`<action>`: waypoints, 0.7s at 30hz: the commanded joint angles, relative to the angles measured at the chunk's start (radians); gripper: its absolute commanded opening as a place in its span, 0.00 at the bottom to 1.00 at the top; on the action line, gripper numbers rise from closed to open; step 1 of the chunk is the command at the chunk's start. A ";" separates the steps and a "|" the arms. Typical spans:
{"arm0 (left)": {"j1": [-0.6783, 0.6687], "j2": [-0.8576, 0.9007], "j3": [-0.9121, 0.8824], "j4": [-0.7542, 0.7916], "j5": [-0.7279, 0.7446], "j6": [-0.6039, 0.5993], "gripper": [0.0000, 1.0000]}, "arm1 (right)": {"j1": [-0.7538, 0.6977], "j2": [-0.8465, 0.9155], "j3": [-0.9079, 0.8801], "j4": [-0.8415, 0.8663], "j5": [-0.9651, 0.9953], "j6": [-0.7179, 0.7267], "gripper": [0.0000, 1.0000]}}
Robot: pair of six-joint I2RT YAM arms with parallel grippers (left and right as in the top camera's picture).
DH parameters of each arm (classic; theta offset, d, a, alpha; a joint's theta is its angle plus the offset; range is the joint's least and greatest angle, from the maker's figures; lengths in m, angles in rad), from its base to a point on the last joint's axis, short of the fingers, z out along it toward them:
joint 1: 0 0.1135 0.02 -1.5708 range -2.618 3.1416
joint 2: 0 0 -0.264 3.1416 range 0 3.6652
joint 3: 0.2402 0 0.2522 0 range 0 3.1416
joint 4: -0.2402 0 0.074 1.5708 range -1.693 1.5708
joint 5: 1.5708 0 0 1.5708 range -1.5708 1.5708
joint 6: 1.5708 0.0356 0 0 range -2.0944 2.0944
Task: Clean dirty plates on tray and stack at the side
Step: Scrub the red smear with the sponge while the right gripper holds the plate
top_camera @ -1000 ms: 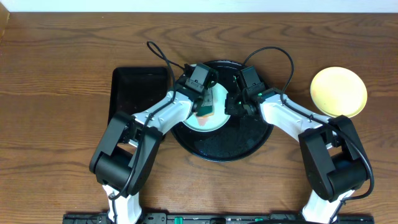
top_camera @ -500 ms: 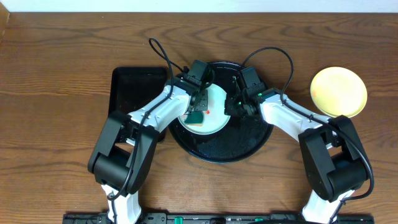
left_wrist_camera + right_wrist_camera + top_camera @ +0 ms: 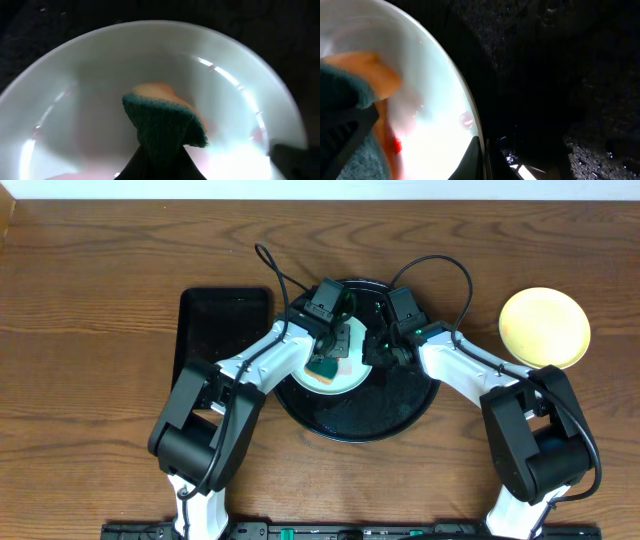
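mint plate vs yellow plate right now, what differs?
Mint plate sits on the round tray; yellow plate sits on the table, off to its right. Mint plate has a sponge on it and red spots; yellow plate is uncovered and looks clean. Both small, round, shallow.

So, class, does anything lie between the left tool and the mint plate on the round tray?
Yes: the green-and-orange sponge, gripped in the left tool, sits between it and the mint plate. Nothing else visible does.

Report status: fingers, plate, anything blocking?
Left fingers shut on sponge, pressed on mint plate in black tray. Right fingers shut on that plate's rim. Yellow plate off-tray on table; nothing blocking.
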 commanded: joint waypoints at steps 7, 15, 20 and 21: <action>-0.021 0.085 -0.016 0.141 0.089 -0.108 0.07 | 0.011 0.006 0.000 -0.007 -0.026 0.005 0.01; 0.036 0.087 -0.016 0.247 0.069 -0.246 0.07 | 0.011 0.006 -0.001 -0.023 -0.026 0.004 0.01; 0.071 0.087 -0.016 0.266 0.039 -0.252 0.07 | 0.011 0.006 -0.001 -0.023 -0.026 0.004 0.01; 0.079 0.087 -0.016 0.265 0.018 -0.251 0.07 | 0.011 0.006 -0.001 -0.023 -0.026 0.004 0.01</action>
